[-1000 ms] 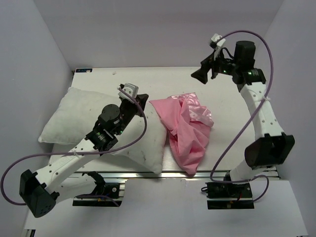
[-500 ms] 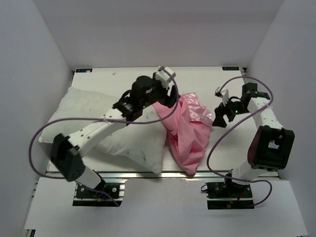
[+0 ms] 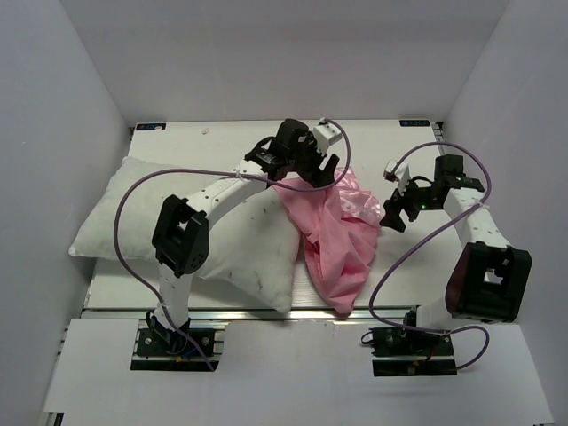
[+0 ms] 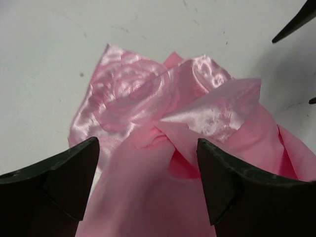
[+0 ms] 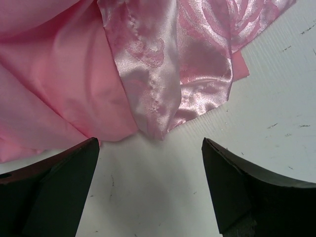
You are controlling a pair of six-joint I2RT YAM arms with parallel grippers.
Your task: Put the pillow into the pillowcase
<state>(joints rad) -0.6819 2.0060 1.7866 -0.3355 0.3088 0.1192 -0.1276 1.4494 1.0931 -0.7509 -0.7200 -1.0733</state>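
Observation:
The white pillow (image 3: 169, 217) lies at the left of the table, its right end under my left arm. The crumpled pink pillowcase (image 3: 342, 240) lies in the middle, its shiny rose-patterned side showing at the far end (image 4: 131, 94). My left gripper (image 3: 318, 176) hovers open over that far end, and the pink fabric fills the space below its fingers (image 4: 148, 170). My right gripper (image 3: 389, 213) is open, low beside the pillowcase's right edge (image 5: 148, 74). Only bare table shows between its fingers (image 5: 150, 168).
White walls close in the table (image 3: 222, 142) on the left, back and right. An aluminium rail (image 3: 266, 312) runs along the near edge. Purple cables loop off both arms. The right gripper's dark fingertips (image 4: 296, 22) show in the left wrist view's top right corner.
My left arm has swung from over the pillow to the pillowcase's far end, and its gripper has opened. My right arm has come down from high at the back to the pillowcase's right edge.

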